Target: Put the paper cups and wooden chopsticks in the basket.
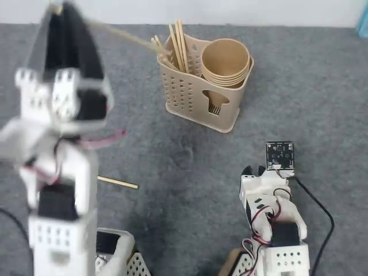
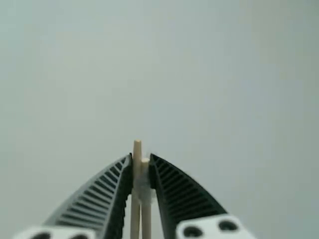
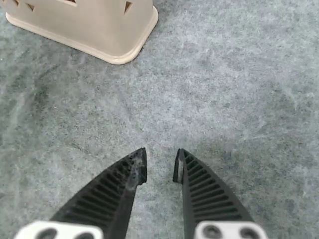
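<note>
The basket (image 1: 190, 95) holds stacked paper cups (image 1: 225, 60); 1 chopstick (image 1: 118, 182) lies on the carpet (image 1: 322, 115).

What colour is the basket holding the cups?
Beige, with rows of small holes in its sides: the basket shows best in the high view.

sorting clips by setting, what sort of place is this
Probably a robotics lab bench: the left arm and right arm stand side by side on grey carpet-like matting, with a basket holding paper cups and chopsticks staged on it, and a plain pale wall behind.
</note>
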Robot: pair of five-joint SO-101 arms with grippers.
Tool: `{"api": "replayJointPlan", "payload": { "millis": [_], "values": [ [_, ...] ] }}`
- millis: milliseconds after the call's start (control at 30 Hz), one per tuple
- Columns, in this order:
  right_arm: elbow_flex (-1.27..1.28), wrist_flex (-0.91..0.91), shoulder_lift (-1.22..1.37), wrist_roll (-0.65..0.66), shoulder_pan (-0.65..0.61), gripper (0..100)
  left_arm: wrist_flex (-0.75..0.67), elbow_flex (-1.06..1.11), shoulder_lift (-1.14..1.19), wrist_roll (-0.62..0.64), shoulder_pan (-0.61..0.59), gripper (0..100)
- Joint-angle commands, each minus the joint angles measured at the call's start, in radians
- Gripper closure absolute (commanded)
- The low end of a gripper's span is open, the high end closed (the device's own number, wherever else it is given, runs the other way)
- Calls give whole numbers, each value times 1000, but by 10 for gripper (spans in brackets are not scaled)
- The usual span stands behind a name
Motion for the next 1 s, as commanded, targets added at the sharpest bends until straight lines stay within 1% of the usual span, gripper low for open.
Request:
{"api": "replayJointPlan", "payload": {
  "millis": [0,100,267,433,567,667,800,867,967],
  "values": [
    [14,5,-24,23,8,902,-25,-174,213,-8,41,989],
    [14,5,-24,23,8,902,-25,-239,342,-8,48,989],
    [14,2,-24,23,8,902,-25,-249,485,-12,49,989],
    [14,-1,-24,23,8,902,-34,-234,580,-87,48,989],
    [14,-4,-24,26,8,902,-112,-145,617,-91,49,989],
    [14,-4,-24,61,8,902,-183,-24,620,-91,64,989],
    [14,-4,-24,64,8,902,-195,101,617,-109,104,987],
    [14,-4,-24,64,8,902,-193,114,617,-104,112,948],
    [14,-2,-24,64,8,902,-192,110,615,-100,106,821]
  ]
}}
